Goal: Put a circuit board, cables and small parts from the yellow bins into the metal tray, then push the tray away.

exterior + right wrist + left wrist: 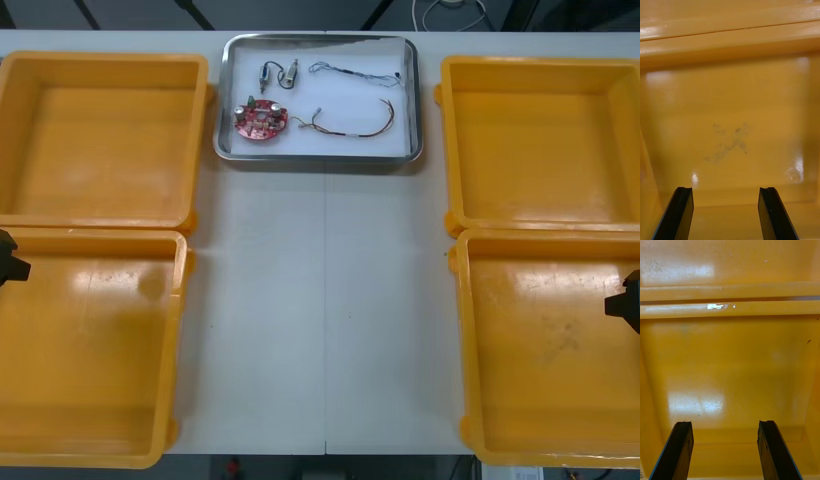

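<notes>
Front view: the metal tray (318, 158) lies at the far middle of the table (320, 320), its far rim just beside the table's far edge. Inside it you see the round red circuit board (261, 119) at the near left, two small metal parts (280, 73) beyond it, the blue and white cable (360, 72) at the far right and the red and yellow cable (350, 125) at the near right. All of them lie inside the rim. The four yellow bins (100, 140) show bare floors, two at each side, so loading looks finished, and the tray's place suggests the push is done or nearly so.

Left wrist view: the left gripper (725, 423) hangs over the near left bin with its fingers spread and nothing between them. Right wrist view: the right gripper (726, 189) hangs likewise over the near right bin, open and unloaded, above a dark scuff (728, 144) on the bin floor. Both sit at the outer sides, well apart from the tray.

Room for moving: the table strip between the bins is free from the near edge up to the tray. Beyond the tray almost no table is left, so any further push risks tipping it over the far edge. The bin walls flank that strip closely on both sides.
</notes>
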Robot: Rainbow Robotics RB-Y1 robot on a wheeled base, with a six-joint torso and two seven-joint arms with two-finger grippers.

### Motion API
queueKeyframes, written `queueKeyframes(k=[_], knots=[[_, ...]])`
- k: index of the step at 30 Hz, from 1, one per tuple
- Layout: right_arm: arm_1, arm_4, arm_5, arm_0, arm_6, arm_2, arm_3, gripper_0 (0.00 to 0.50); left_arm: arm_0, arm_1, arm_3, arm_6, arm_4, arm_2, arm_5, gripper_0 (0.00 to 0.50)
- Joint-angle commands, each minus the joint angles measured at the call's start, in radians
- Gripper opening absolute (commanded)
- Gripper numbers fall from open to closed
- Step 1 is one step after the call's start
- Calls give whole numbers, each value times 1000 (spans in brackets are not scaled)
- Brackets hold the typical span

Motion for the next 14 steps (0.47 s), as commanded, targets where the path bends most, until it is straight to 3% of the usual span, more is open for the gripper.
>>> queueKeyframes(k=[1,14], knots=[[-36,-7,3,19,-32,-27,-22,500,15,43,-25,-66,-8,27,6,500],[-36,-7,3,19,-32,-27,-22,500,15,43,-25,-66,-8,27,6,500]])
